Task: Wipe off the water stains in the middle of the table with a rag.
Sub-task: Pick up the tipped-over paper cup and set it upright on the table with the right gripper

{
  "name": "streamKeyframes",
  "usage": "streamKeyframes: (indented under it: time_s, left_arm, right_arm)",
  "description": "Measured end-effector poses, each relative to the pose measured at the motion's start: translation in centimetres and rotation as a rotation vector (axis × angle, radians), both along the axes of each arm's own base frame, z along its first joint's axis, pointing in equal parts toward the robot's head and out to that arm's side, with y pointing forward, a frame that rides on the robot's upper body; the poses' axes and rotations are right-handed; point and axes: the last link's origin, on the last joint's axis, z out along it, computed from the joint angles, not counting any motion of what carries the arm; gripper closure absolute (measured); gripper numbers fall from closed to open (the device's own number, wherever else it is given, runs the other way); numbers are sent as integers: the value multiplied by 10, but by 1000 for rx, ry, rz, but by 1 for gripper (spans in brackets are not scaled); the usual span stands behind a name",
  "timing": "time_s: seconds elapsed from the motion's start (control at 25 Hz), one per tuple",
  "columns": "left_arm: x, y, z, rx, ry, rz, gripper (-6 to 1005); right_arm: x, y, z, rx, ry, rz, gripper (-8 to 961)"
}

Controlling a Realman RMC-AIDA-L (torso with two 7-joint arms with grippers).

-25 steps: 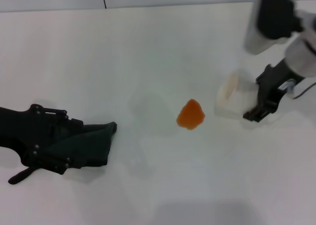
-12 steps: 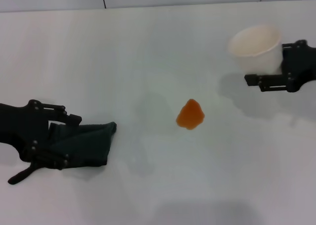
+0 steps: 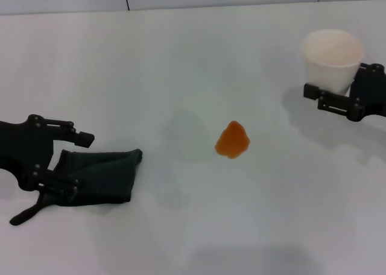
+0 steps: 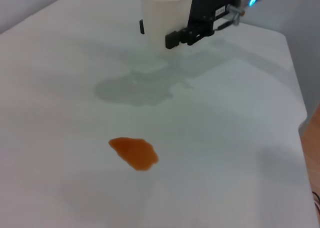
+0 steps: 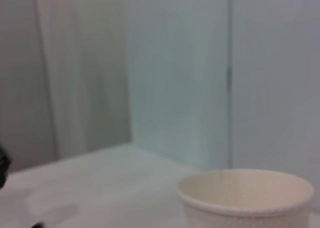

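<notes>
currently the left gripper [image 3: 71, 160] is seen spread open above the near end of the rag [image 3: 99, 175] on the table [image 3: 181, 58], the right gripper [image 3: 338, 94] is clamped on a paper cup [image 3: 332, 58], and the water stains [image 3: 232, 140] lie between them.

one rag [image 3: 99, 177], one orange water stain [image 3: 232, 140], one paper cup [image 3: 331, 59], two pincers, left pincer [image 3: 73, 160], right pincer [image 3: 318, 95], one table [image 3: 181, 58]

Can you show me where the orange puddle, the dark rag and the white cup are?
water stains [image 3: 232, 140], head view, middle of the orange blotch.
rag [image 3: 99, 176], head view, middle of the dark cloth.
paper cup [image 3: 332, 67], head view, the cup's side wall.
</notes>
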Motion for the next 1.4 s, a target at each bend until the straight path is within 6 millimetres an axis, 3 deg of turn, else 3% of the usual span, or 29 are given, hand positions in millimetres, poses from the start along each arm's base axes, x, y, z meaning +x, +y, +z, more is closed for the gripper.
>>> streamKeyframes:
  time_s: [0.32, 0.56, 1.4]
  left_arm:
    - [1, 0, 2, 7, -3, -7, 190]
    - [1, 1, 2, 7, -2, -9, 192]
    - [1, 0, 1, 4, -3, -8, 201]
  right_arm:
    - [31, -19, -18, 133, 63, -68, 302]
    - [42, -29, -33, 185, 61, -114, 305]
    - [53, -39, -66, 193, -27, -168, 300]
